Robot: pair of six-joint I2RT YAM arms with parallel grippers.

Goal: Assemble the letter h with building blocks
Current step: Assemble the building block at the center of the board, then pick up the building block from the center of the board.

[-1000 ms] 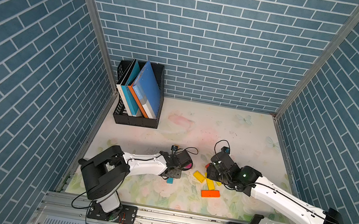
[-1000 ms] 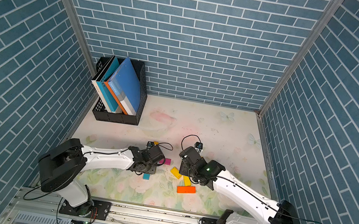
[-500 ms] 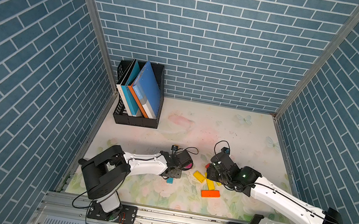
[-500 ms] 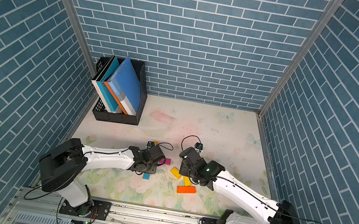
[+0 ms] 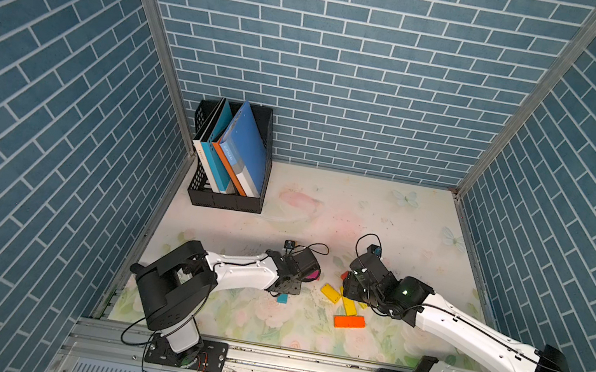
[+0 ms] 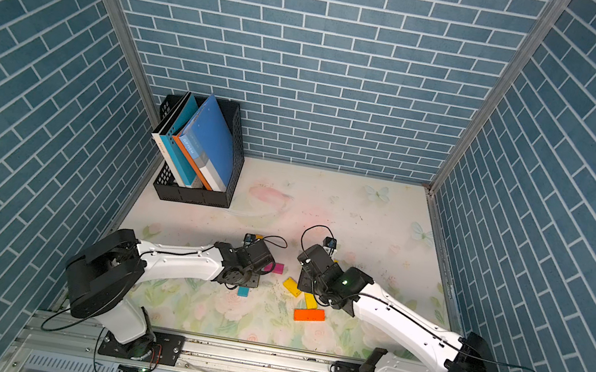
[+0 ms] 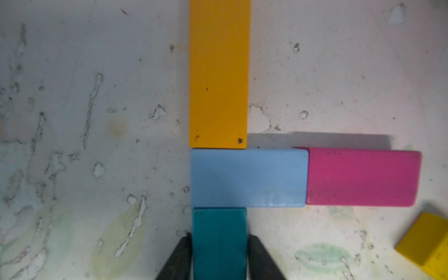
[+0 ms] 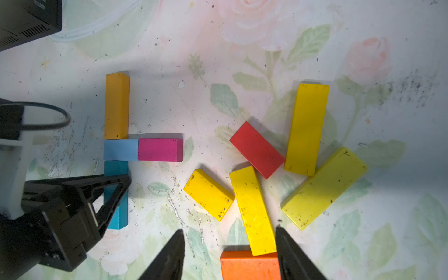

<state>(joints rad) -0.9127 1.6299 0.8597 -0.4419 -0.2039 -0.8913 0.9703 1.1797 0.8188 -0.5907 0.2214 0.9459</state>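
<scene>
Since a second ago nothing has visibly shifted in either top view; arms and blocks lie as they did. The light blue block [image 7: 248, 178] lies flat on the worktop [image 8: 157, 101] as the joint of the letter. The amber block [image 7: 219, 72] butts one of its long sides at one end. The teal block [image 7: 219, 242] butts the opposite side, in line with the amber one. The magenta block [image 7: 362, 178] touches its short end. The left jaws flank the teal block, fingers [image 7: 179, 257] tight by its sides; whether they pinch it I cannot tell. Beyond the magenta block from the light blue one lie a short yellow block [image 8: 209, 194], a red block [image 8: 257, 149], long yellow blocks [image 8: 306, 129] and an orange block [image 8: 249, 265], several touching. The right jaws stand wide apart, holding nothing, with the orange block showing between their fingers [image 8: 169, 257].
</scene>
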